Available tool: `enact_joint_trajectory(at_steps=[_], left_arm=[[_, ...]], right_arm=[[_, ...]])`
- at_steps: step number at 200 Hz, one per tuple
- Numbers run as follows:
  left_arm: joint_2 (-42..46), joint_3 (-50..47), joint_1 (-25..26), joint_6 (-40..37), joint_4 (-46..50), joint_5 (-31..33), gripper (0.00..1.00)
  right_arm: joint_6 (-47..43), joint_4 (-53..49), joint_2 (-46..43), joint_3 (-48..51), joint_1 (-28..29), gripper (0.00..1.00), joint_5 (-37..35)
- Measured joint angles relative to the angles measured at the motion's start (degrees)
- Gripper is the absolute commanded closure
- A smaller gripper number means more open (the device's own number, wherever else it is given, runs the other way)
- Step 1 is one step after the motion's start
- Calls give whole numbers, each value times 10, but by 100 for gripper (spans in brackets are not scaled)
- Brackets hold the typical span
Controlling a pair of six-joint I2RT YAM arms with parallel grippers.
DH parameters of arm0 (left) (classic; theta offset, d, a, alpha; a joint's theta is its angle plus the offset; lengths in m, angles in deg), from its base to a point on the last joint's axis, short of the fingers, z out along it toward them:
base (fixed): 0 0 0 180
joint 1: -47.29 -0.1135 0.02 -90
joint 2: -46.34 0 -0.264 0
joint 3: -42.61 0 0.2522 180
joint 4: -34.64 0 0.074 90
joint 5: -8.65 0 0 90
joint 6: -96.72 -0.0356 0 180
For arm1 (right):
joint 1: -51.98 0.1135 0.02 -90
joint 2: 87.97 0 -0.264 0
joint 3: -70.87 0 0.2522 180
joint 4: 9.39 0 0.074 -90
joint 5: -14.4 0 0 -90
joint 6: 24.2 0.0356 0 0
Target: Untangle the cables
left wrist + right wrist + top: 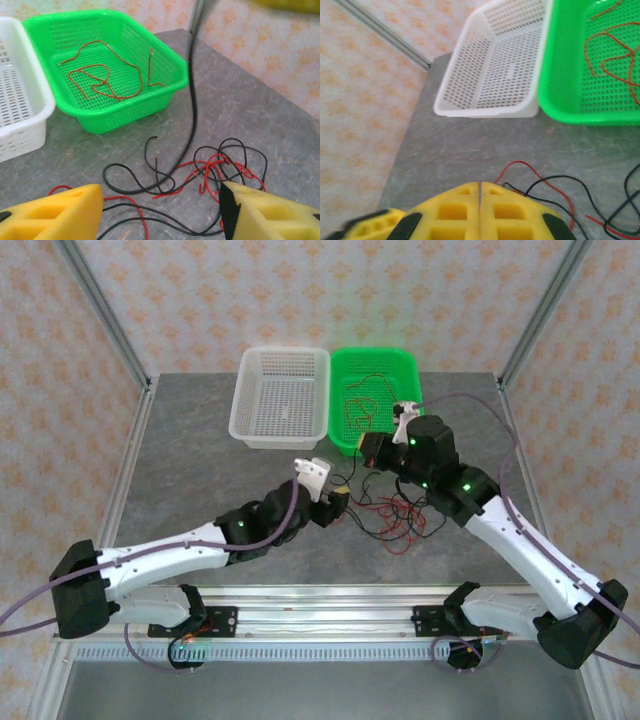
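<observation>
Standing beside the grey table (pixel 200 460), I see the cables (pixel 395 512) lying as a loose knot of thin red and black strands on the surface between the two arms, just in front of the green basket (pixel 380 353). The left wrist camera shows the same knot (pixel 215 167) close up, with curly loops crossing one another. Some red-orange wires (pixel 100 80) lie apart from it, inside the green basket, on its perforated floor. The white basket (pixel 240 420) stands touching the green one on its left side. The left gripper (pixel 161 200) hangs well above the near edge of the knot. Its yellow fingers (pixel 65 210) stand wide apart, and nothing is pinched between them; a few red and black strands lie on the table under the gap. The right gripper (pixel 480 185) is near the front wall of the green basket, and its two yellow fingers are pressed fully together. Red and black wires (pixel 555 187) lie on the table just beside its tip. One black strand (pixel 192 100) rises steeply and straight from the knot and leaves the left wrist picture at the top. The closed right fingers are pinching it.
</observation>
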Motion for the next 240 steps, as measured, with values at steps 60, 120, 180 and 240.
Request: enact_joint_trajectory(at_steps=[60, 120, 180, 240], left_arm=[[-60, 1, 24, -34, -73, 112, 35], [-66, -17, 23, -22, -128, 199, 34], [-73, -33, -30, -1, -168, 204, 34], [-84, -95, -57, 43, -190, 201, 34]], right_arm=[[0, -14, 1, -59, 0, 100, 33], [0, -38, 26, -149, 0, 100, 68], [10, -37, 38, -230, 0, 100, 126], [11, -43, 73, -343, 0, 100, 137]])
